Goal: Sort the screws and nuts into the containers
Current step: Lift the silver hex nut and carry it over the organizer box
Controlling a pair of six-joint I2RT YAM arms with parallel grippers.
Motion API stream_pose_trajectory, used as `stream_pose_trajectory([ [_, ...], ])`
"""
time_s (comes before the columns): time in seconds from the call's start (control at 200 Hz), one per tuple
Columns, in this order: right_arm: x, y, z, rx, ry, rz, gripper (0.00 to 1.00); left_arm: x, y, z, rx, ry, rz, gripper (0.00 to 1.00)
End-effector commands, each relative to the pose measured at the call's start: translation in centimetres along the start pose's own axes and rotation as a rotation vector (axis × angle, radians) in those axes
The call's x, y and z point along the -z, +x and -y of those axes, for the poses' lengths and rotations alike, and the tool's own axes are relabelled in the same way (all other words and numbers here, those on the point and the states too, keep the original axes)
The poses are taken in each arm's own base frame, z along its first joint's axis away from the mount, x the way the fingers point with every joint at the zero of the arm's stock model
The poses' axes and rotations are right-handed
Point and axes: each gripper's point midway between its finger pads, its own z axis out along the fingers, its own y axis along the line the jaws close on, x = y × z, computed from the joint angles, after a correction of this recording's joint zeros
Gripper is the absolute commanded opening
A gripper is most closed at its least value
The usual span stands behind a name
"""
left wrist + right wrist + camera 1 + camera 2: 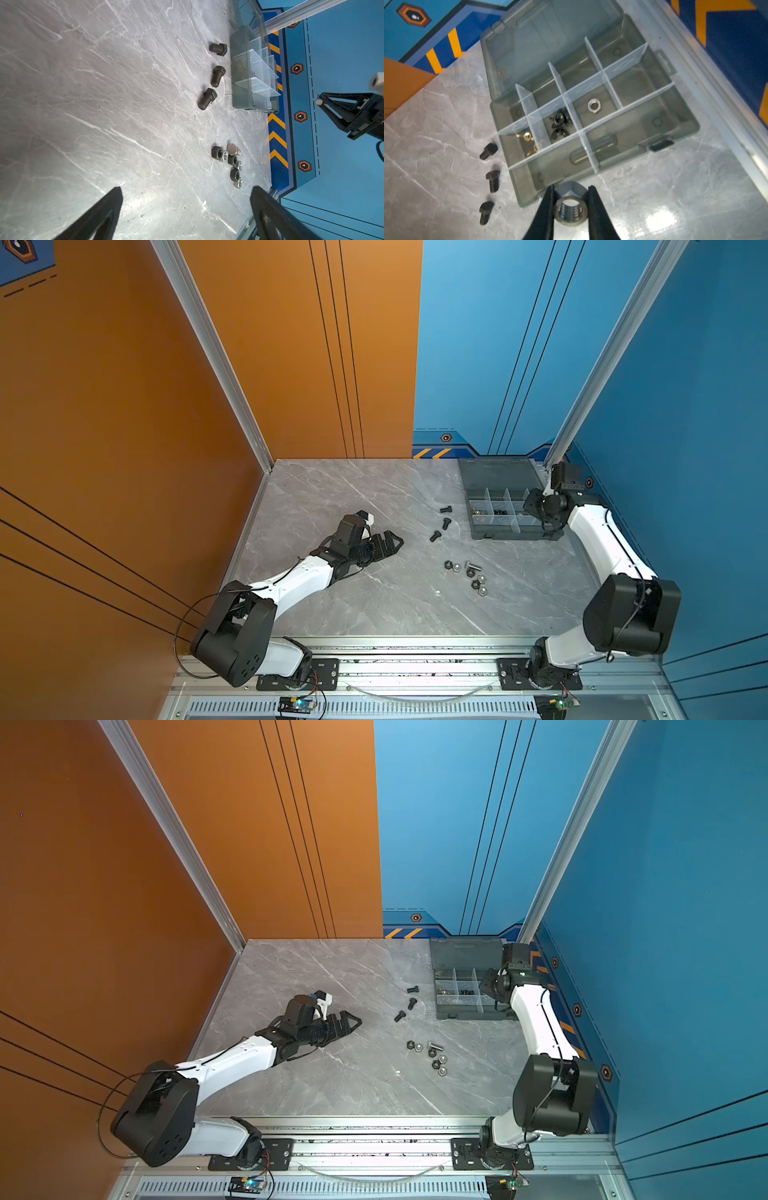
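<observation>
**Right claw gripping a silver nut beside the organizer box**

The right gripper (571, 192) was closed narrowly on a silver hex nut (570, 212), its fingers pressing two opposite flats. The nut's bore axis pointed straight at the wrist camera, with the threads visible. The claw hung near the organizer box (521, 182), just short of the long wall opposite the open lid (550, 41).

Inside the box lay a second silver nut (593, 105). Black wing nuts (559, 124) filled the next compartment and brass wing nuts (529, 143) the end one.

Three black bolts (493, 180) lay on their sides just beside that end wall. The bolt nearest the lid pointed its head at the box, and the other two ran more nearly along the wall.

In both top views the wrist (544, 506) hid the held nut. Those views showed instead a cluster of loose nuts (465, 576) with a silver bolt (473, 565), well apart from the box. The left gripper (187, 188), also well apart from the box, stood wide open and empty in the left wrist view.
</observation>
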Motion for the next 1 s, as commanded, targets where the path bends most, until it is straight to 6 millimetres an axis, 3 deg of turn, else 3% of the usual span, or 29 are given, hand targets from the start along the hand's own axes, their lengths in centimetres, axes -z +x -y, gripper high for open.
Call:
stream_pose_trajectory([
  [0.0,-1.8,-1.3,1.4,0.004,0.052,-0.039,0.00,0.4,0.3,0.0,0.007,0.018,-0.009,0.98],
  [0.18,-5.5,-4.0,2.0,-0.025,0.075,-0.048,0.00,0.3,0.2,0.2,0.009,0.025,-0.007,0.97],
  [0.431,-10.0,-5.4,2.0,-0.043,0.065,-0.086,0.00,0.2,0.2,0.2,0.011,0.023,-0.009,0.98],
  [0.996,-14.6,-2.4,3.2,-0.038,0.099,-0.193,0.04,-0.2,0.2,0.0,0.012,0.023,-0.017,0.98],
])
